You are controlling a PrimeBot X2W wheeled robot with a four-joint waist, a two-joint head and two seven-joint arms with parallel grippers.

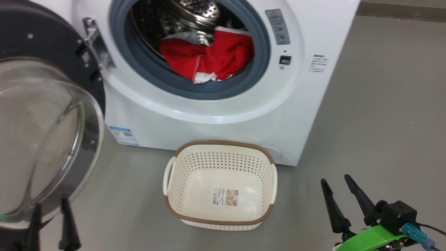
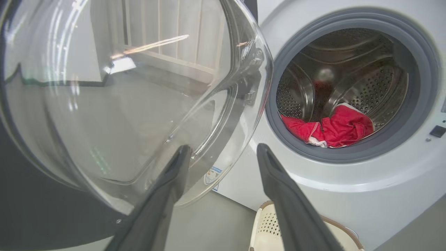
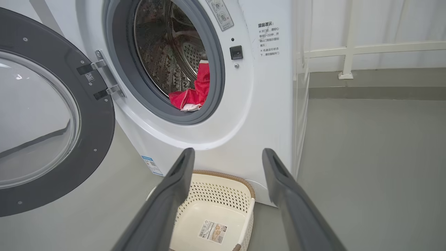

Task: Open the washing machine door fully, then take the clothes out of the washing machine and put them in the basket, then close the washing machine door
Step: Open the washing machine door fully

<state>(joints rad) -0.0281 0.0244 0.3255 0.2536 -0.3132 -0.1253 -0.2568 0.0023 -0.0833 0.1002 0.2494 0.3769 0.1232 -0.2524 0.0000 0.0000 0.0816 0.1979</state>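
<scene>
Washing machine door (image 1: 41, 132) open at 9 o'clock, glass bulging toward 3; basket (image 1: 219, 144) long axis 9–3; left claw (image 1: 50, 204), right claw (image 1: 336, 179) spread, empty

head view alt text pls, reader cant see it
White washing machine, door swung open to the left, red clothes in its drum. An empty basket sits before it; left gripper and right gripper open at the lower corners.

Right claw (image 1: 335, 178) — dark tapered fingers (image 1: 334, 209), green bracket (image 1: 376, 237), teal plug (image 1: 413, 232)
</scene>
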